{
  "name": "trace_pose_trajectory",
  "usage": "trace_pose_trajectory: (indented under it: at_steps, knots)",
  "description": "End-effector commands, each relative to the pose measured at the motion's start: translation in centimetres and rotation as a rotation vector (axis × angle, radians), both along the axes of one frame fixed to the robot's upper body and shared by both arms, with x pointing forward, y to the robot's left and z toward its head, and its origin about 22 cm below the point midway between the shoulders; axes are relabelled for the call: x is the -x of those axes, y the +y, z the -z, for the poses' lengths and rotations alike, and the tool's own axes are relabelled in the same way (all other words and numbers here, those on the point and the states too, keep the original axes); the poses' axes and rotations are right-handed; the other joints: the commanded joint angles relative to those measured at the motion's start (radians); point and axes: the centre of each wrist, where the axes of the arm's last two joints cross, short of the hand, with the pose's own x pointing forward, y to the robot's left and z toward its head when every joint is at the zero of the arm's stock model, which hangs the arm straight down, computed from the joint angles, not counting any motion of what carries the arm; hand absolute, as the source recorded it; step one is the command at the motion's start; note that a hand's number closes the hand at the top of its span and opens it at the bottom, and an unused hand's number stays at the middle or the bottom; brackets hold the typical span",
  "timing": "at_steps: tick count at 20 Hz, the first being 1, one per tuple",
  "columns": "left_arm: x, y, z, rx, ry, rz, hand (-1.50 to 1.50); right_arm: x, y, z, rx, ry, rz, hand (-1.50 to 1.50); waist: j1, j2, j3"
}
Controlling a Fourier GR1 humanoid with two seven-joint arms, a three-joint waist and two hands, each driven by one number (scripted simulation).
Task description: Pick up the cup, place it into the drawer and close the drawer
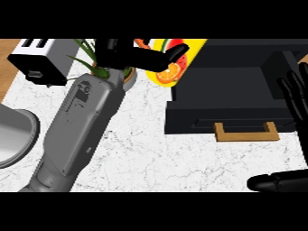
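Bright even light, pale counter [149, 153], drawer [230, 92] interior dark (shaded)

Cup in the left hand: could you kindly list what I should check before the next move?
1. Left hand curled round the cup: ok.
2. Cup clear of the counter: cannot tell.
3. Drawer pulled open: ok.
4. Cup above the drawer's opening: not ok, it shows at the far left corner.
5. Right hand open, off the handle: ok.
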Motion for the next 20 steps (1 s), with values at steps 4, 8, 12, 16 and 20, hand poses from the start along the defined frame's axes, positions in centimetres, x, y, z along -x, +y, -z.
trace_pose_trajectory:
  at_steps: [4, 8, 12, 16, 20]
  knots:
    - [-1.7, -3.0, -0.4, -0.057, 0.041, -0.017, 1.5, -0.1, -0.3, -0.5, -0.004, 0.013, -0.003, -1.5, -0.005, 0.001, 0.0]
    - [-3.0, -4.2, -0.3, -0.048, 0.077, -0.04, 1.5, -0.4, 0.6, -0.7, 0.003, 0.005, -0.019, -1.5, -0.017, 0.005, 0.0]
    - [-2.0, -6.0, 1.8, -0.082, 0.07, -0.043, 1.5, -1.2, -0.5, 1.3, 0.003, -0.005, -0.013, -1.5, -0.023, 0.005, 0.0]
    - [-3.6, -6.3, 1.6, -0.102, 0.114, -0.061, 1.5, -1.5, 0.1, 0.1, 0.011, -0.005, -0.016, -1.5, -0.043, 0.011, 0.0]
    - [-4.1, -6.3, 2.6, -0.175, 0.145, -0.046, 1.5, -1.1, 0.6, 0.9, 0.015, 0.001, -0.009, -1.5, -0.039, 0.01, 0.0]
